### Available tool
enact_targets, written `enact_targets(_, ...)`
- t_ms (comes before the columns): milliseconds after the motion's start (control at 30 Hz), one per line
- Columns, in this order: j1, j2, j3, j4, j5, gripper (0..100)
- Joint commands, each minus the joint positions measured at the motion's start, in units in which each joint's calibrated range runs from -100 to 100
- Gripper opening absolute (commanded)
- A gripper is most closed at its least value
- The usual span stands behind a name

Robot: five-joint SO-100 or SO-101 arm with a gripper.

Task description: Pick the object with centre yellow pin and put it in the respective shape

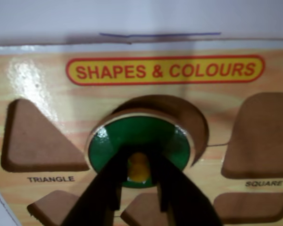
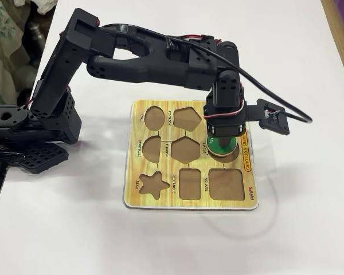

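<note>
Claw (image 1: pixel 139 181) clenched on the yellow knob (image 1: pixel 138 168) of the green disc (image 1: pixel 139 143), which sits tilted, half over the round cutout (image 1: pixel 188 115), left edge riding on the board (image 1: pixel 132 94). Likely light, stiff and glossy; the knob looks like the only real hold. White table (image 2: pixel 298 229), clear around the board.

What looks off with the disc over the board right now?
The green disc sits askew: held by its yellow knob in the fingers, it overlaps the circle recess and is offset toward the triangle in the wrist view, not seated flush. Nothing else on the puzzle board stands out.
</note>
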Motion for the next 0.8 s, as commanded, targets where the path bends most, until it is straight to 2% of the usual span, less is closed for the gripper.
enact_targets(0,1.95,-1.82,-1.62,-0.65,0.17,1)
enact_targets(767,1.56,-1.74,-1.8,-0.83,-0.04,1)
